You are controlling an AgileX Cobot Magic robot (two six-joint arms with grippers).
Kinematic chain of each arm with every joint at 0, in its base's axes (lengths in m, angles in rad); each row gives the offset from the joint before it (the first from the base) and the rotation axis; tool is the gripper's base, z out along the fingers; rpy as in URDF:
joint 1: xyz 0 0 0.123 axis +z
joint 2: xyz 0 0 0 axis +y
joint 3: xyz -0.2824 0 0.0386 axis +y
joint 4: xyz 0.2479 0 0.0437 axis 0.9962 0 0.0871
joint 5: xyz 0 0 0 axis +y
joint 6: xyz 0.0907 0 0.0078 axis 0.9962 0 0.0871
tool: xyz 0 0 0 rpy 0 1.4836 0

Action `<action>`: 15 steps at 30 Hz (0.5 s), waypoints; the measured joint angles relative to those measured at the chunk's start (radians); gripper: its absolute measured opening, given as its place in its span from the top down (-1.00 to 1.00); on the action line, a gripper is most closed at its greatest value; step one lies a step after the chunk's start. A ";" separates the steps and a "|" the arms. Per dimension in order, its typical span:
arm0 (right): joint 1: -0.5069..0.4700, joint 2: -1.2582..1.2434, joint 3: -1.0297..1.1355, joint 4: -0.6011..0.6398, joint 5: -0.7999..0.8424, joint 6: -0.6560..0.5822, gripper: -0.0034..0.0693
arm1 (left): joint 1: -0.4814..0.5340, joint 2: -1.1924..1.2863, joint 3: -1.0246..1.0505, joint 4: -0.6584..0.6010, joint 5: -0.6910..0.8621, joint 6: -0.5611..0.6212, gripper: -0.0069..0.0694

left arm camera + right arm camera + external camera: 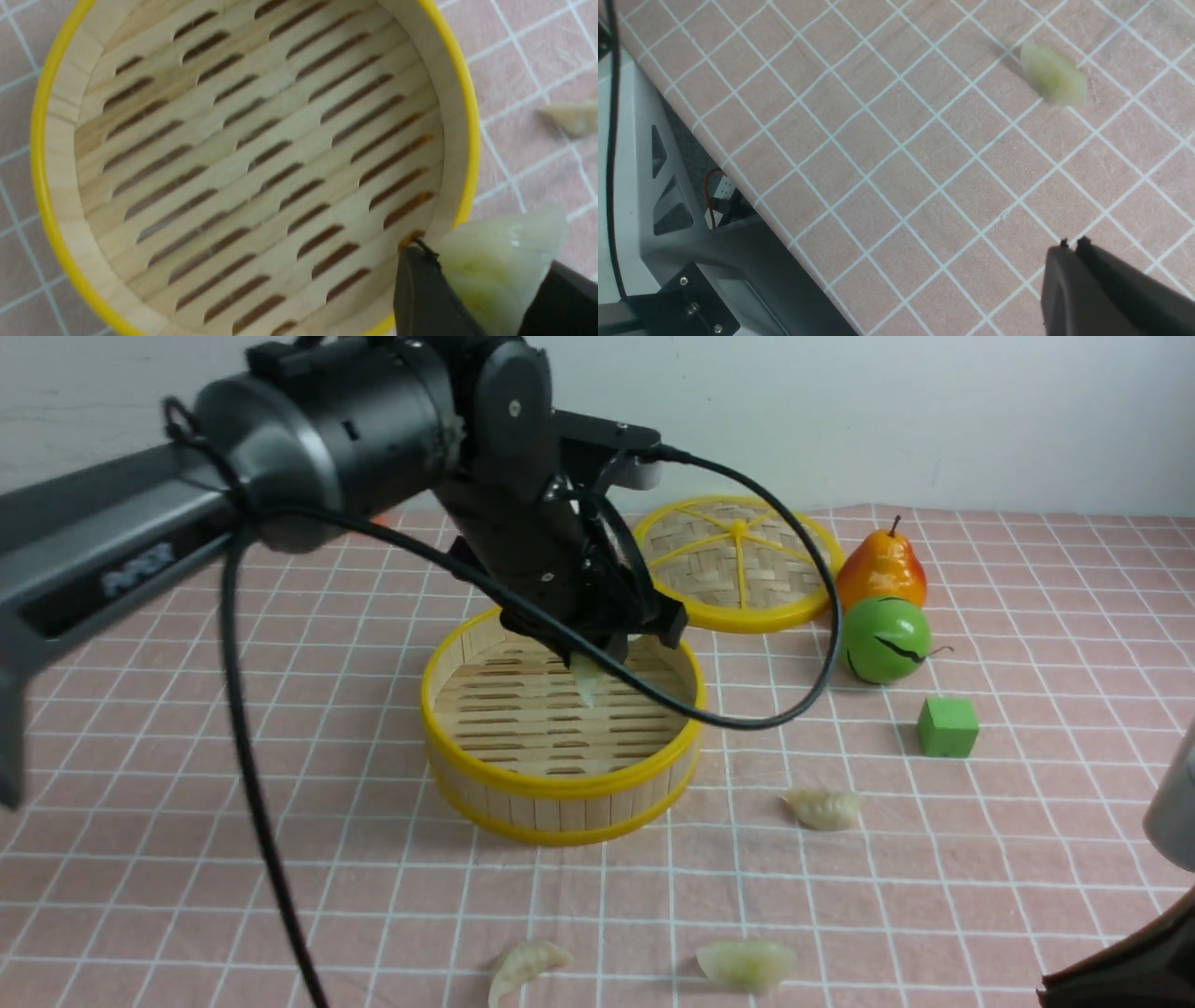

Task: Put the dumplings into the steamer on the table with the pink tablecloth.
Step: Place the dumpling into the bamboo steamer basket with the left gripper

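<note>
Pink tablecloth [1027, 896] covers the worktop [112, 896]; the steamer [560, 793] stands at frame centre. Over its slatted floor the left claw [590, 663] pinches one dumpling [586, 683] (pale green, point down). Loose dumplings [824, 807] lie right of the steamer and along the bottom edge. The right claw [1073, 245] is closed, empty.

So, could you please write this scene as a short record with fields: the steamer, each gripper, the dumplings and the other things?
Round bamboo steamer with yellow rims: floor bare, on the pink grid tablecloth
Left gripper: shut on a pale green pleated dumpling, over the steamer
Loose dumplings: three on the cloth, one right of the steamer, two nearer the robot
Right gripper: shut, empty
Other things: flat woven lid, orange pear, round green fruit, green cube
</note>
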 joint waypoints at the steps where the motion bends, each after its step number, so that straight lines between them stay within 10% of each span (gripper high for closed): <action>1: 0.000 0.000 0.000 0.000 0.005 0.000 0.85 | 0.000 0.038 -0.039 0.008 0.001 -0.015 0.27; 15: 0.000 0.000 0.000 0.000 0.078 0.098 0.81 | 0.006 0.387 -0.334 0.162 0.008 -0.218 0.27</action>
